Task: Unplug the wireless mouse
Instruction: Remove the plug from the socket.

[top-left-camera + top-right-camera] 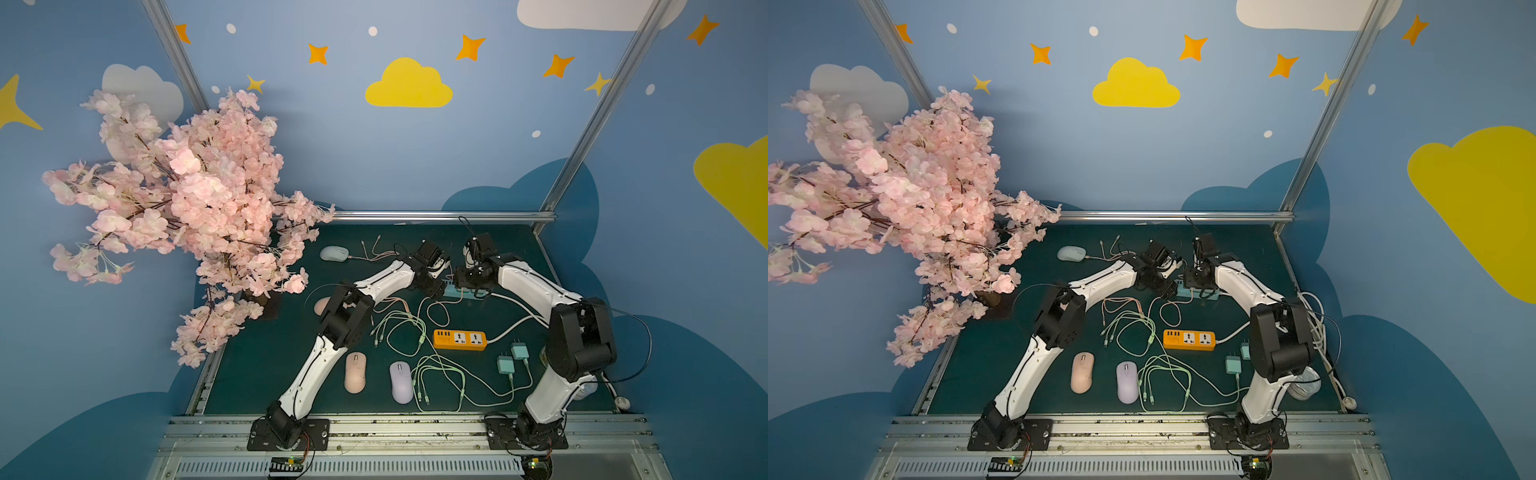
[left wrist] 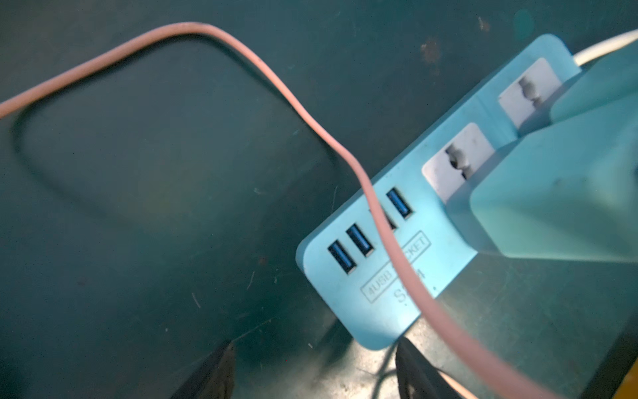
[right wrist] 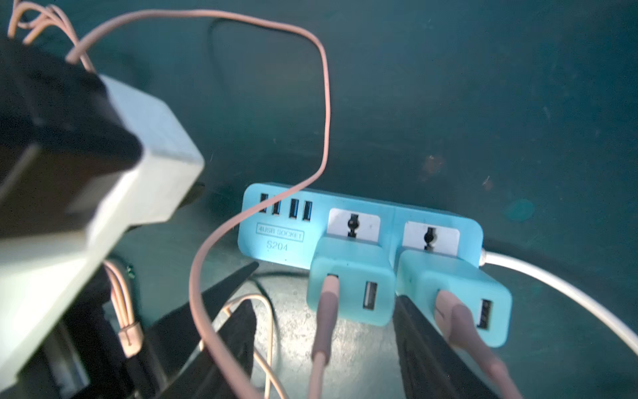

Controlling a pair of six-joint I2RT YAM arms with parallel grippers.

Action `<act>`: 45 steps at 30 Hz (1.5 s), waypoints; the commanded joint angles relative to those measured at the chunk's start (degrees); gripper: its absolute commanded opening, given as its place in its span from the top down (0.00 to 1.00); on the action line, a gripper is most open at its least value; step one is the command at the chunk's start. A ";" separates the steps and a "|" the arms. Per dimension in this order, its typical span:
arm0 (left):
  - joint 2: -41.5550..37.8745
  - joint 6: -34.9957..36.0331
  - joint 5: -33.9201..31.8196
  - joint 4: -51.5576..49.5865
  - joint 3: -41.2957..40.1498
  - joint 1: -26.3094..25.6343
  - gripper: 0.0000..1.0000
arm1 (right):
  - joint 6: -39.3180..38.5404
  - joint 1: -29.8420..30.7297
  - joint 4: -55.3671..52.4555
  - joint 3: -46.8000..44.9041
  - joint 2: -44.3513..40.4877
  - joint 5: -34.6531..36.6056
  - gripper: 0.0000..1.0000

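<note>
Two grippers hover at the blue power strip (image 3: pixel 283 241), both with jaws apart and nothing held. Just ahead of the left gripper (image 2: pixel 314 349) sits the strip's USB end, with a pink cable (image 2: pixel 310 121) draped across it. The right gripper (image 3: pixel 326 300) has a plugged-in teal charger (image 3: pixel 373 266) between its fingertips; a second charger (image 3: pixel 459 286) sits just outside them. The pale grey mouse (image 1: pixel 334 253), lead attached, lies well off to the left gripper's left.
</note>
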 commanded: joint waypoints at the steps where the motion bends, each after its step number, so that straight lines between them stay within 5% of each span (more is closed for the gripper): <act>1: -3.15 0.67 1.16 1.23 -0.03 0.15 0.25 | 0.95 0.20 2.44 1.25 0.63 3.02 0.34; 13: 8.69 2.57 -0.73 -9.02 15.43 0.39 0.25 | 1.97 0.33 7.08 0.19 3.90 2.21 0.39; 19: 7.93 3.47 -1.04 -8.17 12.73 0.25 0.25 | 2.02 0.36 7.70 0.23 5.38 3.66 0.43; 36: 7.35 3.73 -2.70 -8.78 11.24 -0.09 0.25 | 1.91 0.88 8.35 -0.41 2.94 4.15 0.95; 45: 7.66 4.08 -4.10 -9.74 11.59 -0.48 0.25 | 1.54 1.82 7.47 -0.58 -0.20 5.55 1.00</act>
